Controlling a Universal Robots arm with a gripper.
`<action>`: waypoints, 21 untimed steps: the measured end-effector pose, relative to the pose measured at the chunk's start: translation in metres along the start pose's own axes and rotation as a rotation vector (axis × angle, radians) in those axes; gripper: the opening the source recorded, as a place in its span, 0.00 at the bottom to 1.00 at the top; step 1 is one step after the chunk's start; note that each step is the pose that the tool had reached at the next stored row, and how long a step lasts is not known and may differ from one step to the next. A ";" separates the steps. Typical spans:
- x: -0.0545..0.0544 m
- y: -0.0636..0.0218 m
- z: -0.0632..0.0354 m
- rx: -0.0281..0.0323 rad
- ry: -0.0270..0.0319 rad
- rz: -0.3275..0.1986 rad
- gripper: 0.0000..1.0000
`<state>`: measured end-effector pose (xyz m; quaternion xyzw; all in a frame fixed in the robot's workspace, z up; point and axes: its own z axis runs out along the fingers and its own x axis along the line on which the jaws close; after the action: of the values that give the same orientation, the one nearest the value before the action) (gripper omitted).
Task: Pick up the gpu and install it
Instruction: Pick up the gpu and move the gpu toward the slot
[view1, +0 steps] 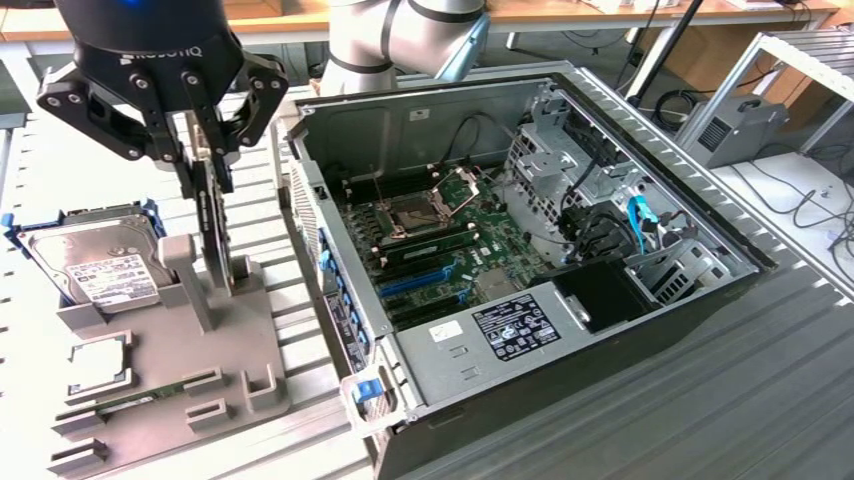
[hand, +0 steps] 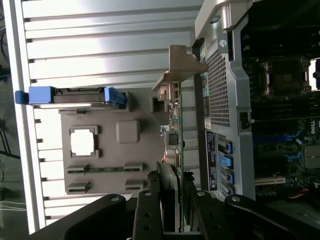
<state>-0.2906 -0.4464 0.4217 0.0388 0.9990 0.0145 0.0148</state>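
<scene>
**A:** State of the end effector?

**B:** Partly closed. Fingers are clamped on the gpu, one on each face, near its upper edge. The gpu stands on edge, upright.

**A:** Where is the gpu relative to the case?

**B:** On the exterior view's clock face, it is at 9 o'clock from the open computer case and apart from it, over the grey fixture. Its lower end sits between two upright posts of that fixture. Cannot tell whether it is seated in the slot or just clear of it.

**A:** Wrist view?

**B:** The gpu is seen edge-on: green board, dark face on one side, silver bracket at the end away from the fingers. The perforated case wall runs near it.

**A:** Other items on the fixture?

**B:**
- Hard drive, white label, in a blue carrier, propped at a tilt at 9 o'clock from the gpu.
- Processor chip in a square pocket at 7 o'clock from the gpu.
- Slim memory stick in its holders just beside the chip.

**A:** Case?

**B:** It lies on its side on the slatted counter, open side up. The motherboard is exposed. Blue expansion slots are at 5 o'clock from the processor socket.
</scene>
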 end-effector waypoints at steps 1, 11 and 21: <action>0.000 0.0000 -0.0005 0.0000 0.0000 0.000 0.29; -0.002 0.0002 -0.0014 0.0001 0.0001 0.000 0.29; -0.010 0.0008 -0.0011 0.0000 0.0000 0.000 0.29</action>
<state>-0.2809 -0.4464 0.4231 0.0388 0.9990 0.0145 0.0148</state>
